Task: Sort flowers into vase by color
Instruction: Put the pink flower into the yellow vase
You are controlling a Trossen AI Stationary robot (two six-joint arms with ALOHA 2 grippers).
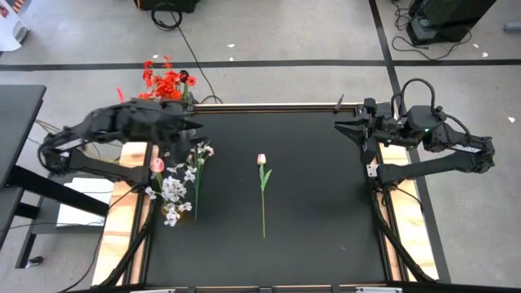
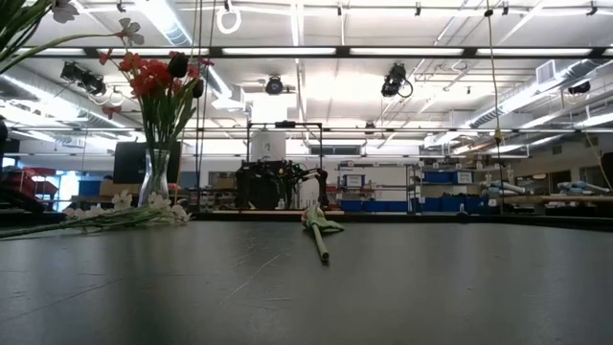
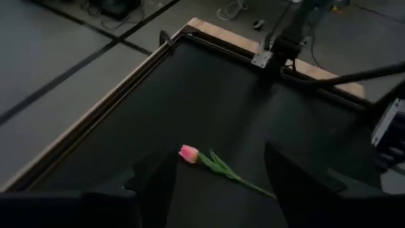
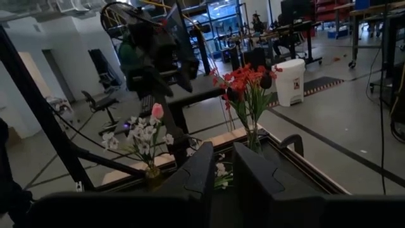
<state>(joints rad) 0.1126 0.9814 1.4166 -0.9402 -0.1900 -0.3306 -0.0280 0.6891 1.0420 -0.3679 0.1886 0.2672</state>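
While the right arm waits at the table's far right edge, the left arm reaches over the left side of the black mat (image 1: 309, 203), above the cluster of flowers there. The left gripper (image 3: 218, 183) has its two dark, blunt fingers spread apart, and nothing sits between them; through the gap shows a pink tulip lying flat on the mat. That tulip (image 1: 262, 160), a small rounded bud on a long thin green stem with a pair of narrow leaves, lies alone near the middle of the table, bud toward the far edge. The right gripper (image 4: 223, 171) has its fingers drawn close with only a narrow slot between them, and I see nothing in that slot.

The red flowers (image 1: 167, 81) stand as a bushy spray of small blooms in a clear glass vase (image 2: 155, 182) at the far left corner of the table. Nearer, white flowers (image 1: 175, 191) with small flat blossoms and another pink tulip (image 1: 157, 165) are gathered at the left edge of the mat; the right wrist view shows white blossoms and a pink bud (image 4: 157, 111) standing upright together, while other white sprays (image 2: 115, 213) lie flat on the mat. The mat is matte and smooth, framed by pale wood boards (image 1: 134, 155).
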